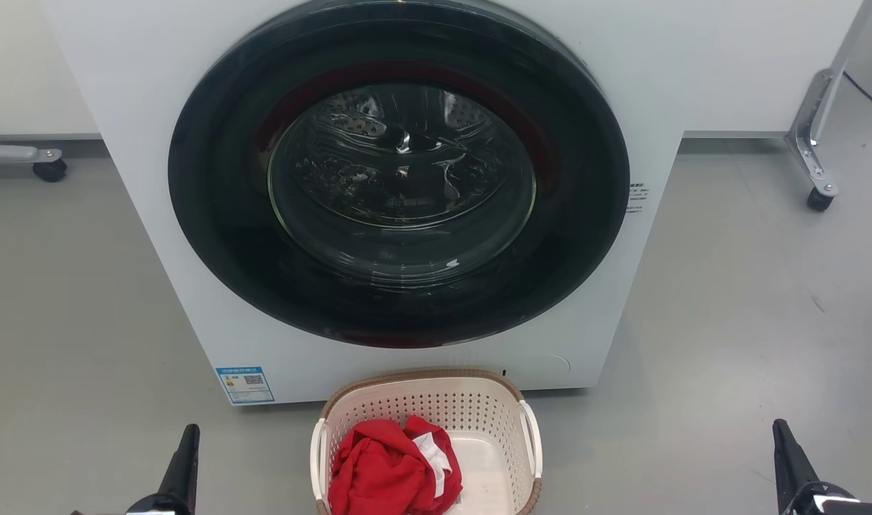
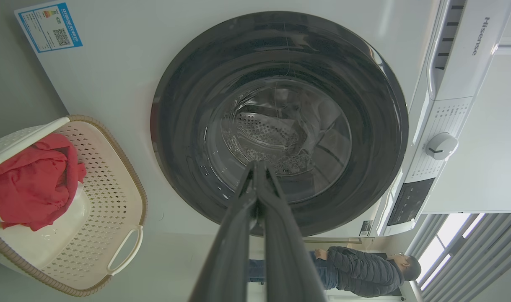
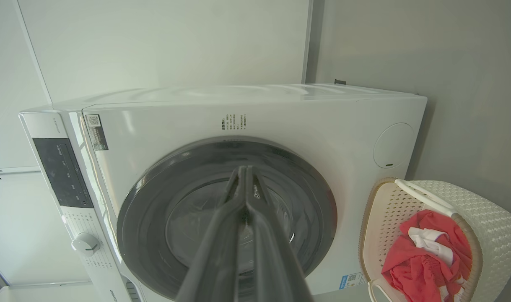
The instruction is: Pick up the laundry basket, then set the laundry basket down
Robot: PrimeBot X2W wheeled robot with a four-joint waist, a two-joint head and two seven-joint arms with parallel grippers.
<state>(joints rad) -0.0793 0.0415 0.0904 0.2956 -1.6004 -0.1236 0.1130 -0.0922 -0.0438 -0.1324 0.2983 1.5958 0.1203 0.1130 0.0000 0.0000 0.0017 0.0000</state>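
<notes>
Two grippers sit low at the bottom corners of the head view, the left gripper (image 1: 190,433) and the right gripper (image 1: 780,428), each with its fingers pressed together on nothing. Between them, well apart from both, the laundry basket (image 1: 436,404) stands on the grey floor (image 1: 729,322), its back rim just before the washing machine (image 1: 657,71). A red garment (image 1: 385,472) lies inside. Floor stretches wide on both sides of the basket.
</notes>
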